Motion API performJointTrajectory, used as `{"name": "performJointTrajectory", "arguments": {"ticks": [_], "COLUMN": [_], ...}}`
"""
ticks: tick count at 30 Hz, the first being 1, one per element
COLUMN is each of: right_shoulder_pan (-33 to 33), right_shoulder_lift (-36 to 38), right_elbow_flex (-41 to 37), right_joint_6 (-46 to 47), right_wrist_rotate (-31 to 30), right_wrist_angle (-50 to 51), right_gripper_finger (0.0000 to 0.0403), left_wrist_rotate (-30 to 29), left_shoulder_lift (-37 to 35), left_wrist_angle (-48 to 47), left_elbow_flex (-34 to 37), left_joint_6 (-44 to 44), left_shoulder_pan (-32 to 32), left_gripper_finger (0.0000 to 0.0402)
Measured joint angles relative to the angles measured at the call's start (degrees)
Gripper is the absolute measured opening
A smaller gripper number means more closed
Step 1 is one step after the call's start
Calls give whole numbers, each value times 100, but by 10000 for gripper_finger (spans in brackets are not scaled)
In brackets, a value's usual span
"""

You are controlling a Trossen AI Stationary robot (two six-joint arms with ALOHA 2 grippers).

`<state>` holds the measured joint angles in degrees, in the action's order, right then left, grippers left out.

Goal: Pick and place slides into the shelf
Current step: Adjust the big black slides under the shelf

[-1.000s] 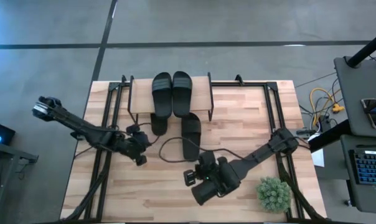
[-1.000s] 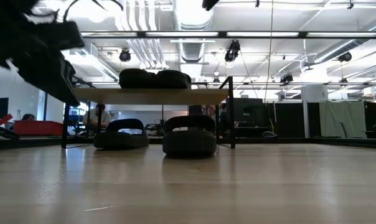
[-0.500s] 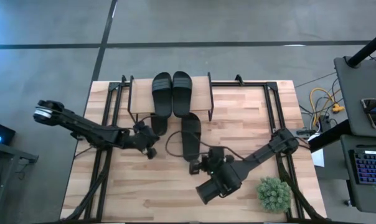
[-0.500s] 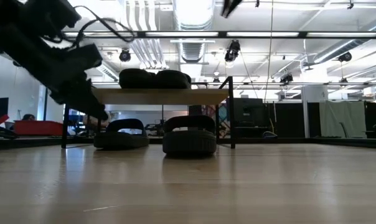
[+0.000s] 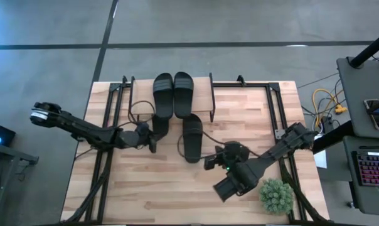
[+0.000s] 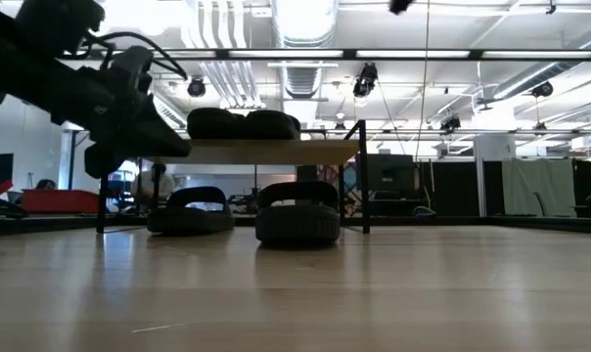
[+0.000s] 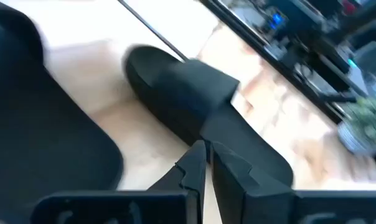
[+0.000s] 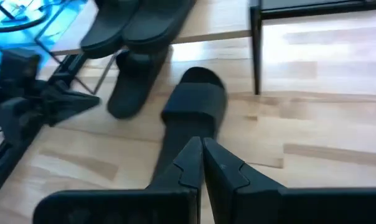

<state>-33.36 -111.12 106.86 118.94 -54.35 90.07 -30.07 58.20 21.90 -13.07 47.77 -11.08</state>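
two black slide sandals (image 5: 172,93) already lie side by side on the shelf (image 5: 205,94) plank at the far edge of the surface (image 5: 145,194), toes pointing to 12 o'clock. two more slides are not yet properly placed: one slide (image 5: 191,138) lies flat on the surface just in front of the shelf, its long axis running 12 to 6 o'clock, and the other slide (image 5: 159,125) sits half tucked under the plank's left part, heel sticking out toward 6 o'clock. in the high view the left gripper (image 5: 150,139) hangs at about 7 o'clock of the half-tucked slide, well above its heel, jaws pressed together and holding nothing. the right gripper (image 5: 213,164) sits at about 4 o'clock of the loose slide's heel, close by, jaws likewise pressed together and empty. the right arm looks the nearer one for the loose slide, whose heel end faces it; both sets of jaws would have to spread before any pick. the shelf's thin black legs (image 8: 256,46) flank the lower space, so a slide has to pass between them, and the two loose slides lie close enough that moving one may nudge the other. a small potted plant (image 5: 276,195) stands at 5 o'clock of the surface, well clear.
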Motion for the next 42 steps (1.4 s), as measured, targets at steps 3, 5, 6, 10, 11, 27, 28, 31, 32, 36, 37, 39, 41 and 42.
{"name": "performJointTrajectory", "arguments": {"ticks": [3, 5, 6, 10, 11, 27, 28, 31, 32, 36, 37, 39, 41, 42], "right_shoulder_pan": [0, 0, 2, 0, 0, 76, 76, 81, 92, 142, 150, 166, 166, 168], "right_shoulder_lift": [410, 668, 805, 1331, 1445, 2534, 2553, 2569, 2569, 2569, 2569, 2569, 2569, 2569], "right_elbow_flex": [-715, -1194, -1434, -2178, -2317, -3666, -3695, -3766, -3782, -3817, -3821, -3820, -3811, -3809], "right_joint_6": [310, 581, 711, 885, 874, 710, 709, 708, 708, 708, 708, 708, 708, 708], "right_wrist_rotate": [13, 31, 32, 32, 33, 34, 34, 34, 40, 65, 74, 75, 77, 75], "right_wrist_angle": [-6, 1, -20, -64, -64, -107, -106, -108, -102, -113, -112, -117, -142, -162], "right_gripper_finger": [9, 9, 9, 9, 9, 9, 9, 9, 9, 9, 9, 9, 9, 9], "left_wrist_rotate": [-223, -8, 139, 214, 202, 263, 274, 278, 278, 309, 304, 193, 11, -109], "left_shoulder_lift": [-82, -61, -33, 109, 144, 1422, 1482, 1660, 1710, 1725, 1663, 1501, 1320, 1231], "left_wrist_angle": [-153, -193, -198, -121, -50, -816, -924, -1028, -1012, -1028, -1095, -1336, -1655, -1836], "left_elbow_flex": [14, 63, 80, 120, 108, -283, -328, -396, -409, -415, -415, -409, -397, -395], "left_joint_6": [75, 330, 419, 468, 485, 738, 729, 697, 699, 725, 732, 739, 743, 743], "left_shoulder_pan": [169, 357, 437, 676, 759, 1212, 1212, 1210, 1210, 1210, 1210, 1207, 1212, 1218], "left_gripper_finger": [10, 10, 10, 10, 10, 10, 10, 10, 10, 10, 10, 10, 10, 10]}}
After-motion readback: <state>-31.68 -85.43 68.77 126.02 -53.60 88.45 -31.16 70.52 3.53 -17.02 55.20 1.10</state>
